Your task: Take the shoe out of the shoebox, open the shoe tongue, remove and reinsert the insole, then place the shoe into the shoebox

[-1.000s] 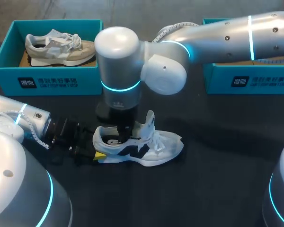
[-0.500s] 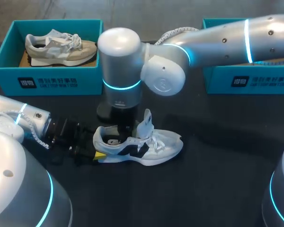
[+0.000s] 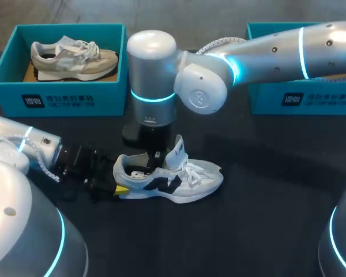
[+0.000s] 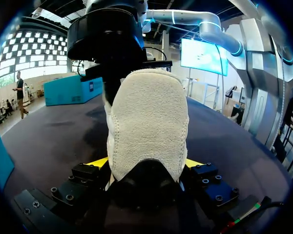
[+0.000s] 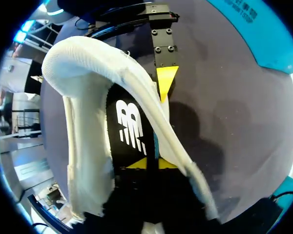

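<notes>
Jaws of my left gripper [image 4: 146,162] clamp the shoe [image 3: 179,182] at its heel and must hold firm while my right gripper [image 3: 155,157], nearly shut, fishes for the insole [image 5: 132,131].

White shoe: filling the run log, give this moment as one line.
white shoe: on table, tongue raised | left gripper: shut on heel | right gripper: in shoe opening, nearly shut

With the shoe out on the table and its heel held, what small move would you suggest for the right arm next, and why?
Probably lift the right gripper slightly toward the toe: the tongue stands raised and clear of the opening, the insole is inside, and the left gripper clamps the shoe at its heel.
</notes>
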